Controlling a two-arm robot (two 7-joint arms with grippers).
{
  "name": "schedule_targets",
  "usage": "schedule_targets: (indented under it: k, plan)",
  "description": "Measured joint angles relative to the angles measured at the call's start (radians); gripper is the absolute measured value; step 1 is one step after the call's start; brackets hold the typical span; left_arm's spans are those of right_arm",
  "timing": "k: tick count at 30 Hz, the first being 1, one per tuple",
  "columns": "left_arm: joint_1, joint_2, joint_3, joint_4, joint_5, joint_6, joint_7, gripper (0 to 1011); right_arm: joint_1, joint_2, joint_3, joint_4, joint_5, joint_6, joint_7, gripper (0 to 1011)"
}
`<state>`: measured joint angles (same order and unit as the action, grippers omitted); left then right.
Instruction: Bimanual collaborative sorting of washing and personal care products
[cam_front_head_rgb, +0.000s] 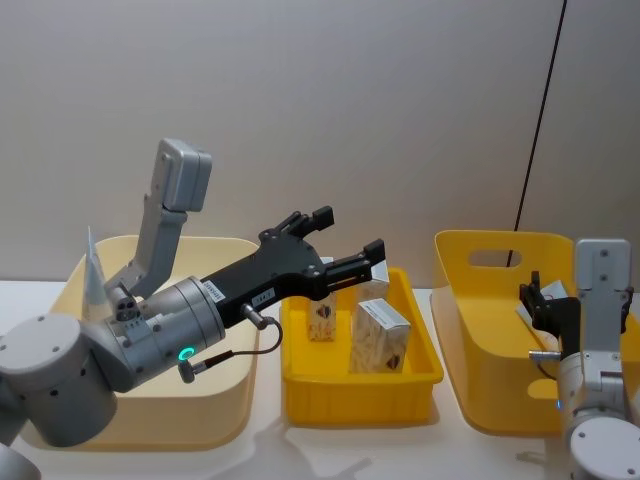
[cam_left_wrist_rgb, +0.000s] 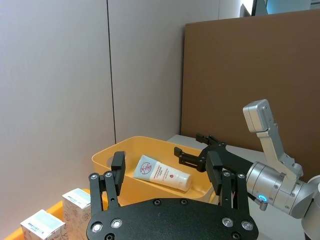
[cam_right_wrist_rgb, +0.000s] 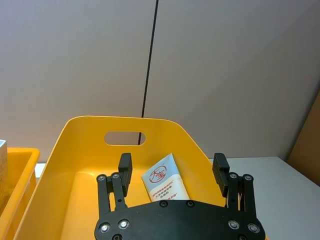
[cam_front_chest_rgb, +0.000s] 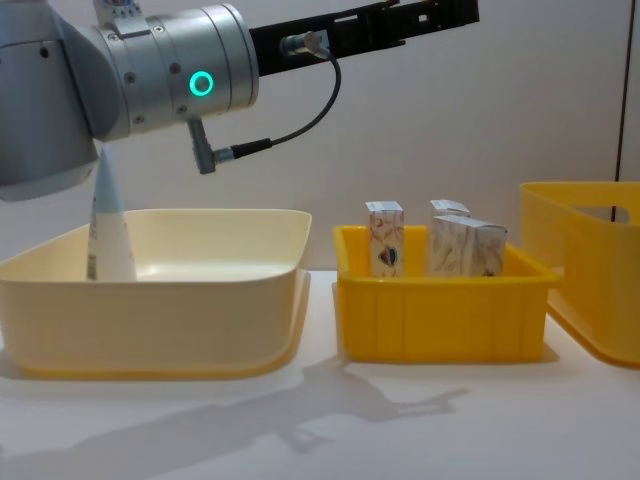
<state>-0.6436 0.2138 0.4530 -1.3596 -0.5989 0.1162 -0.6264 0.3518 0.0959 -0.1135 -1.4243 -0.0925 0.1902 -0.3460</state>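
Your left hand (cam_front_head_rgb: 348, 235) is held in the air over the small yellow crate (cam_front_chest_rgb: 440, 320) in the middle of the bench (cam_front_chest_rgb: 400, 420), jaws spread and holding nothing. Your right hand (cam_right_wrist_rgb: 172, 162) hangs over the handled yellow bin (cam_front_head_rgb: 480, 400) on the right, also spread wide and empty.

Every product you can see is already inside a container. One blue-and-white squeeze tube (cam_right_wrist_rgb: 165, 184) leans against the inside of the handled bin, ahead of your right hand. A second tube (cam_front_chest_rgb: 108, 225) stands on end against the left wall of the cream bin (cam_front_chest_rgb: 200, 310), crimped end up. The marbled cream cartons (cam_front_chest_rgb: 385, 238) stand upright in the middle crate: two are plain, and a third seems to sit behind them.

By my reading, the cartons are sorted and need nothing more. The open question is the tubes, since they sit in two different bins. If tubes belong together, one transfer is left, most likely the standing tube, which your left arm would have to reach. I cannot tell from here which bin is meant for tubes, so confirm that before you commit either arm.
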Motion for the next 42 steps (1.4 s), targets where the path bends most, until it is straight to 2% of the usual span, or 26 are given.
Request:
schedule_targets:
  k: [7,11,26,31,38,42]
  plan:
    - [0.000,0.000,0.000,0.000,0.000,0.000,0.000,1003,-0.004,0.000,0.002,-0.007,0.007,-0.013,0.012,1001]
    - [0.000,0.000,0.000,0.000,0.000,0.000,0.000,1003,-0.013,0.001,0.006,-0.019,0.027,-0.038,0.041,1001]
    - [0.002,0.001,0.000,-0.002,0.001,0.000,0.002,1003,-0.064,0.010,0.029,-0.095,0.148,-0.143,0.205,1001]
    - [0.022,0.008,0.000,-0.015,0.020,-0.004,0.032,1003,-0.082,0.012,0.037,-0.121,0.193,-0.173,0.264,1001]
    - [0.069,0.028,0.000,-0.045,0.066,-0.016,0.103,1003,-0.089,0.018,0.033,-0.126,0.196,-0.173,0.267,1001]
    - [0.108,0.045,0.000,-0.072,0.105,-0.027,0.163,1003,-0.112,0.036,0.022,-0.144,0.211,-0.172,0.279,1001]
